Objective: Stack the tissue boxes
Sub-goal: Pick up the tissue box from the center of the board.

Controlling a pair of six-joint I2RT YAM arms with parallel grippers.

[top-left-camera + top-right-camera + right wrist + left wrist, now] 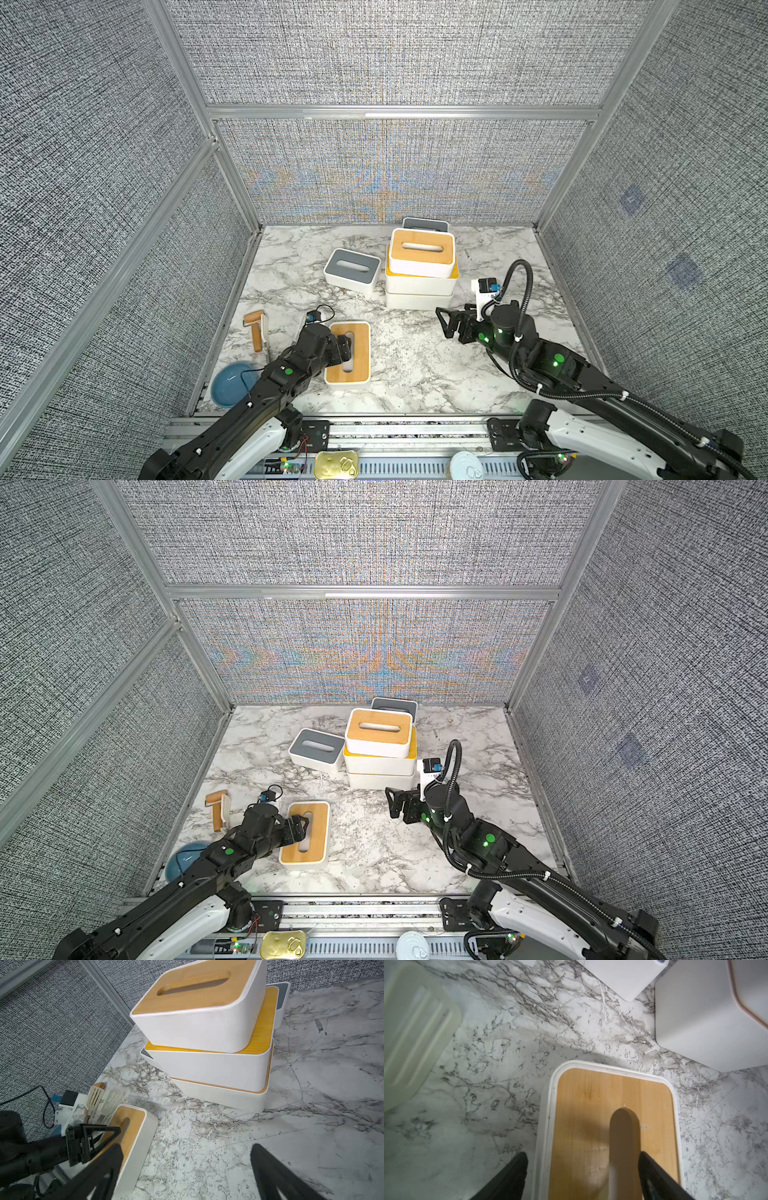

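Approach to a grasp. Your left gripper (583, 1155) was poised over the near bamboo-lidded box (359, 353), which lay alone on the marble table (415, 374), well apart from the stack (419, 286). Its jaws stood partly spread and held nothing. One finger (512, 1174) hung outside a long white wall with a gap showing, and the other sat over the lid just beside the oval slot (625, 1130); whether it dipped into the slot could not be told. The stack comprised three boxes, the top one skewed on the yellow lid beneath. A grey box (352, 270) sat just beside the stack and a second grey box (426, 223) behind it. Your right gripper (442, 322) hovered wide and empty near the stack's front. Judged from this, you would have done best to seat the inner finger in the slot, pinch the wall near mid-length so the box hung level, and land it squarely.
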